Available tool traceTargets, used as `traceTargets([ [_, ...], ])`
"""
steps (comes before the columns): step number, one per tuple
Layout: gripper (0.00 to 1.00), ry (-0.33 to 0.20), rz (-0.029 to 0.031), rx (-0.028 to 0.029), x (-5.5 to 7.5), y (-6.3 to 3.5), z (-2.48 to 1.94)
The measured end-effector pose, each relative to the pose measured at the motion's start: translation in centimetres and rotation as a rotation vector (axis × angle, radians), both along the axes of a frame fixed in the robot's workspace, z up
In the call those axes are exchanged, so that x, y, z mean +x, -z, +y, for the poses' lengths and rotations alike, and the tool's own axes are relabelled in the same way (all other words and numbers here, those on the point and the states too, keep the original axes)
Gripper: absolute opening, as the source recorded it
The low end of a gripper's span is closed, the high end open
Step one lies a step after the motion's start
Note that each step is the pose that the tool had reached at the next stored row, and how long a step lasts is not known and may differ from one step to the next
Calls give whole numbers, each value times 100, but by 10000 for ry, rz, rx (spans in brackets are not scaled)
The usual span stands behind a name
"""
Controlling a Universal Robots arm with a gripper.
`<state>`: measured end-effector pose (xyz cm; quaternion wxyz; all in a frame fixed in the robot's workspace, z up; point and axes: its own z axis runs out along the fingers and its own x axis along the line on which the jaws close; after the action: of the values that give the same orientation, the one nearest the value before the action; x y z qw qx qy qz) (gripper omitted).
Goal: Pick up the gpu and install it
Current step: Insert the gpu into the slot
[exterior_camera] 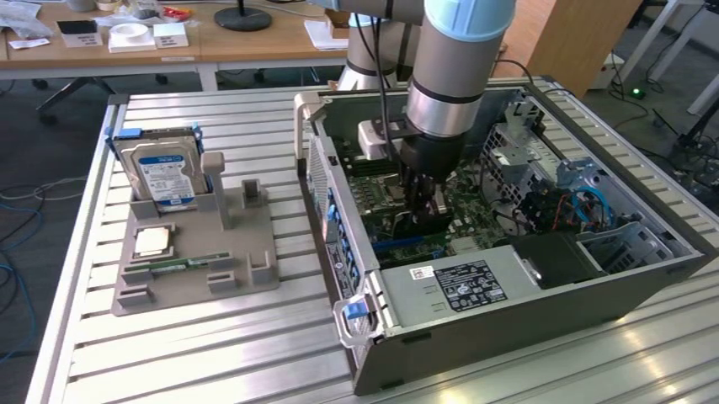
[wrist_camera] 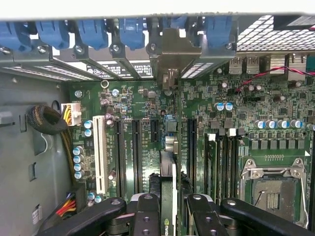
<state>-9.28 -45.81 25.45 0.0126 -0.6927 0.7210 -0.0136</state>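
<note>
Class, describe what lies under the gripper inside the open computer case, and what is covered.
The gripper holds the gpu edge-on over the green motherboard and its black slots. The gpu hides what lies directly beneath it.

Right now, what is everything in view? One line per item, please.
computer case: one, grey, open, on table
motherboard: one, green, inside case
gpu: one, green-black, edge-on over motherboard slots
tray: one, grey, exterior view's left of case
hard drive: one, silver, blue-white label, upright in tray
RAM strip: one, green, in tray
processor chip: one, silver, on tray
arm: one, silver-blue, reaching into case
hand: one, black, shut on gpu
</note>
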Motion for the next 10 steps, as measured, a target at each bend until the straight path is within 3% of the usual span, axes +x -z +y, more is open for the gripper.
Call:
traceTargets([
  [10, 26, 1, -10, 0, -3, 24, 0],
])
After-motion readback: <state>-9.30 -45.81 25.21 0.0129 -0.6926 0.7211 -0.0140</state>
